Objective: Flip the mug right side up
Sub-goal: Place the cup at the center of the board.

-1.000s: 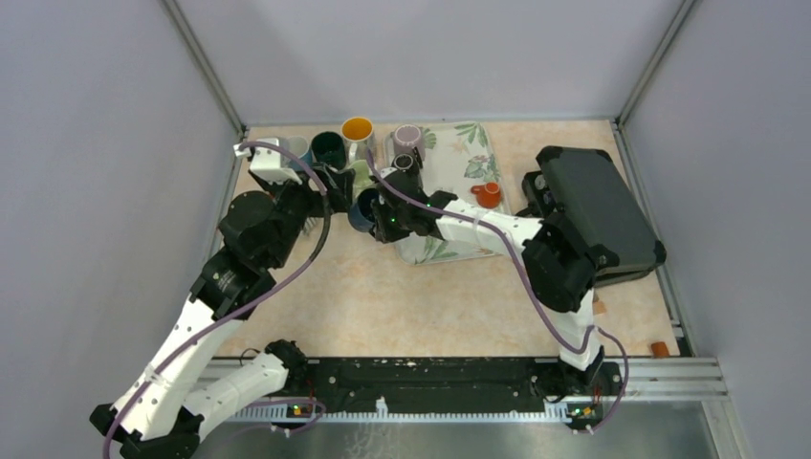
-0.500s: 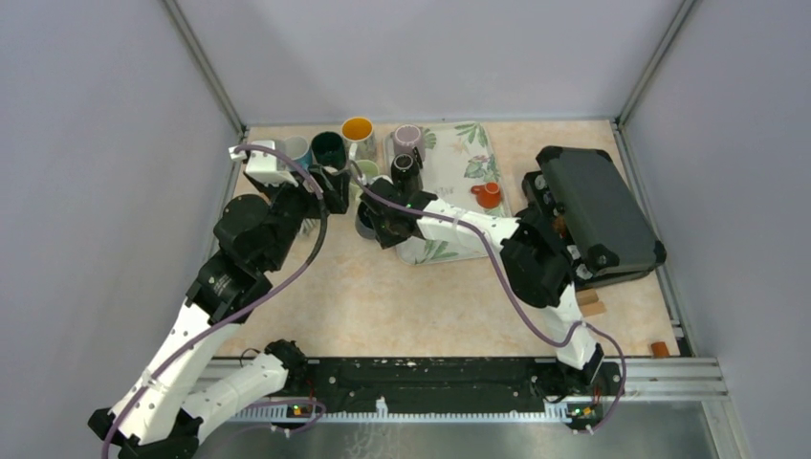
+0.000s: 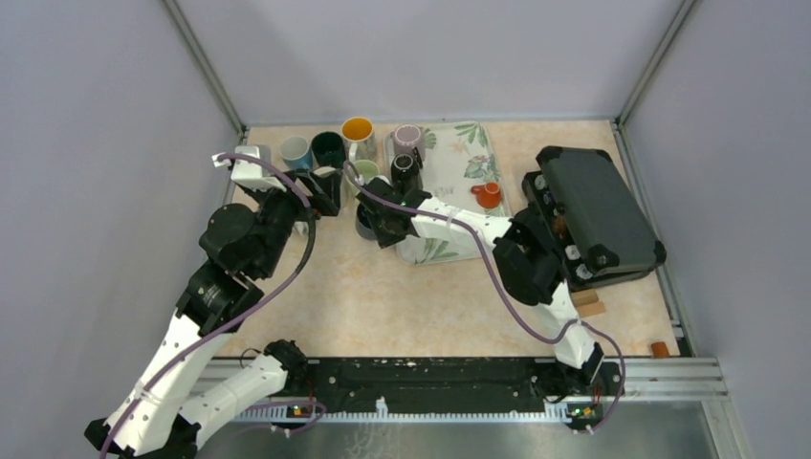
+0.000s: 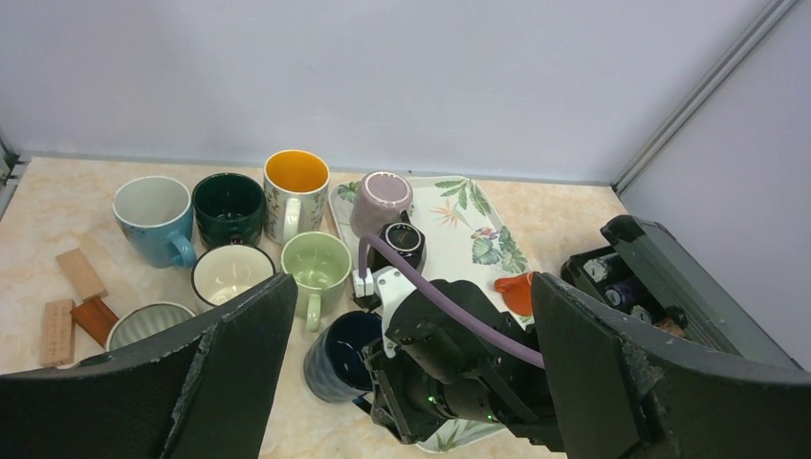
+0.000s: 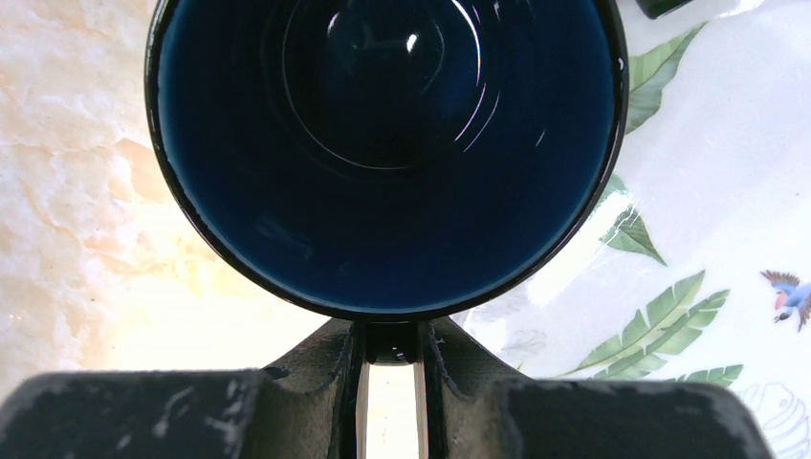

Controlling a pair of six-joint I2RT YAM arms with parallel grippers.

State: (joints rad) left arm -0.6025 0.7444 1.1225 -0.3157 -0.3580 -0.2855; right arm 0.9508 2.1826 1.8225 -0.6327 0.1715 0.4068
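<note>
Right tool (image 5: 390, 368) clamped on blue mug (image 5: 383, 143), mug stood upright at tray (image 5: 708, 143) edge, left tool (image 4: 411, 316) spread apart

The navy mug (image 5: 383, 163) (upper rim) is cut off.

no legible text, label or number on anything in view
</note>
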